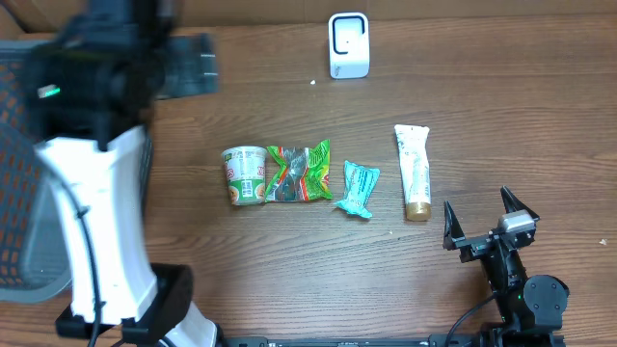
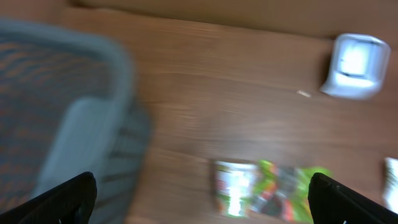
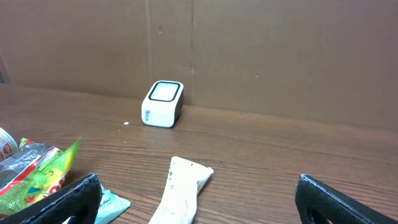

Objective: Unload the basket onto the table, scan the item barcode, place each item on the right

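Overhead, I see four items in a row in the middle of the table point(image 1: 289, 280): a cup point(image 1: 245, 175), a green bag point(image 1: 299, 172), a teal packet point(image 1: 358, 188) and a tube point(image 1: 415, 171). None of them is held, and I can't tell which one goes next. The scanner point(image 1: 348, 44) sits at the far edge, well apart from the row. A basket point(image 1: 14, 145) is on the left side. I can't see a barcode on any item, so it may be on the side facing down. Then I could hold the wrong side to the scanner and get no beep. The green bag touches the cup, so I think grabbing one could drag the other along. The bag is crinkly too, and a bent barcode may not read. The tube lies flat, so fingers could slip off it. My left wrist picture is blurry, which makes it hard to aim from there. The left gripper point(image 2: 208, 199) has its fingers wide apart with nothing between them. The left arm stands tall on the left, with its gripper up high near the basket's far corner, looking down on the cup and bag. The right gripper point(image 1: 479, 224) is spread wide too, and empty. The right arm sits low at the near right corner, pointing at the far wall, with the tube just ahead.
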Robot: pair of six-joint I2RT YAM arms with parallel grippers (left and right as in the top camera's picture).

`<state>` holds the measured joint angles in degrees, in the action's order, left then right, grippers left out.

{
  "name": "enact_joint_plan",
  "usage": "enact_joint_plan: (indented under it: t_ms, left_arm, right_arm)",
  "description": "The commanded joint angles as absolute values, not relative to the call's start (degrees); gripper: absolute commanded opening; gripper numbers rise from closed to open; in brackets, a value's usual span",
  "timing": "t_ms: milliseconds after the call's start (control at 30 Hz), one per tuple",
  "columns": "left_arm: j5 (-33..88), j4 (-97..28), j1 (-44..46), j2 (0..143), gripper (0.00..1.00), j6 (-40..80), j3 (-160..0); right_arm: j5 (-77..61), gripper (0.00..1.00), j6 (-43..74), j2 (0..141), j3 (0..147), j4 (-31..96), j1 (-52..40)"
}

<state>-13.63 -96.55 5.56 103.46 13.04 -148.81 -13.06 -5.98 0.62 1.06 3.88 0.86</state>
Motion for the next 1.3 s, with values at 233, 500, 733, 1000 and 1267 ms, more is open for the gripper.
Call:
enact_joint_plan:
  t_ms: [233, 500, 733, 1000, 1267]
  left_arm:
    - [-13.5, -96.8, -14.0, 103.8, 1.0, 7.9, -148.9]
    - [-13.5, -96.8, -14.3, 103.8, 1.0, 7.9, -148.9]
    - [-13.5, -96.8, -14.3, 103.8, 1.0, 7.9, -148.9]
    - [-13.5, -96.8, -14.3, 103.8, 1.0, 7.9, -148.9]
    - [-13.5, -96.8, -14.3, 103.8, 1.0, 7.9, -148.9]
  right_arm:
    - [-12.4, 1.0, -5.6, 0.2, 0.4, 3.5, 0.8]
    - [-12.4, 1.0, -5.6, 0.2, 0.4, 3.5, 0.8]
    - [-12.4, 1.0, -5.6, 0.2, 0.4, 3.5, 0.8]
    - [-12.4, 1.0, -5.6, 0.2, 0.4, 3.5, 0.8]
    - [-12.4, 1.0, -5.6, 0.2, 0.4, 3.5, 0.8]
